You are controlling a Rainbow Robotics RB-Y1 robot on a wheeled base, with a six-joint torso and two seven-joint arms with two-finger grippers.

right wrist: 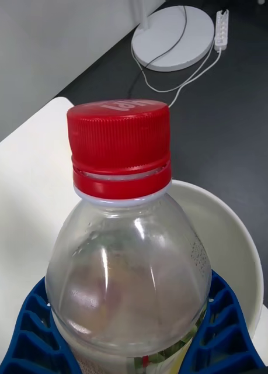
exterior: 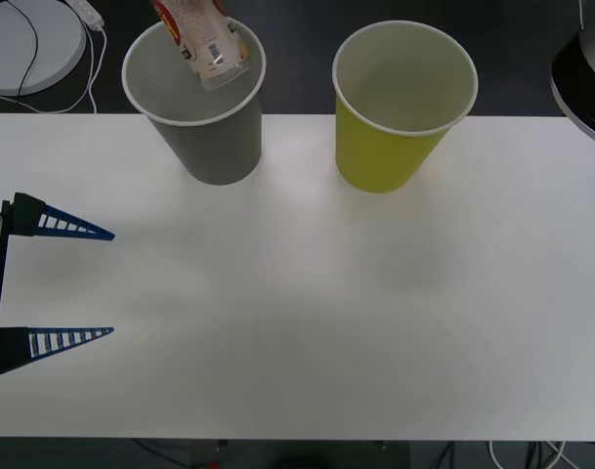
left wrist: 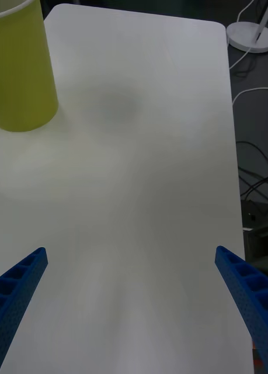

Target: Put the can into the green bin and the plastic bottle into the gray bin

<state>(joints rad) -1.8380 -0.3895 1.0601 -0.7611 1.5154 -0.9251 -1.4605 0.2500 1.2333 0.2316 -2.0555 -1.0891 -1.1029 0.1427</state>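
Plastic bottle [exterior: 201, 39] tilted base-down over the gray bin [exterior: 207, 127] mouth, clamped in the right gripper [right wrist: 134, 345]. Drop is straight down. Left gripper [exterior: 102, 283] idles spread wide, well short of that bin.

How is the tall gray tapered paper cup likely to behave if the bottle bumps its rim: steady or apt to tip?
The gray paper cup probably tips easily: it is tall and narrows toward its base. It looks light, being paper and seemingly empty. The clear plastic bottle with the red cap, clamped in the right gripper over the cup's mouth, could nudge it. The open left gripper hovers well above the table.
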